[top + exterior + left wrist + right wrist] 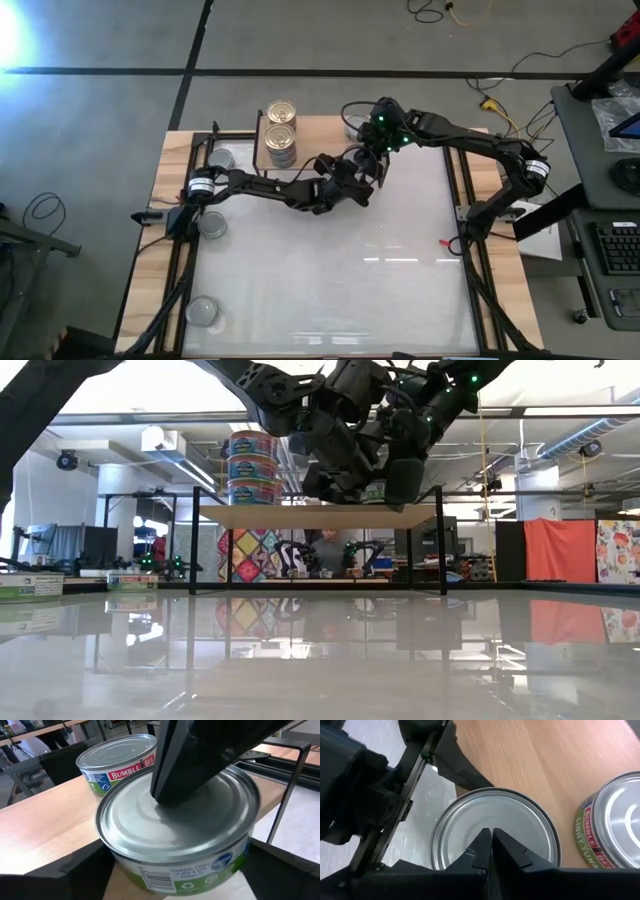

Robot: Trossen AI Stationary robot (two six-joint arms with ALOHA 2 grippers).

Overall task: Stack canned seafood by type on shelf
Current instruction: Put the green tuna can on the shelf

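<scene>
Two arms crowd one tin point(177, 825) at the shelf's point(545, 760) right edge: left jaws grasp it, right jaws press clenched on its lid. Release unevenly and you'll tip it off.

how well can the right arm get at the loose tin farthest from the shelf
Probably not well. That loose tin lies across the table past the left arm, and the right gripper is shut, pressing on the silver tin held by the left gripper at the shelf.
</scene>
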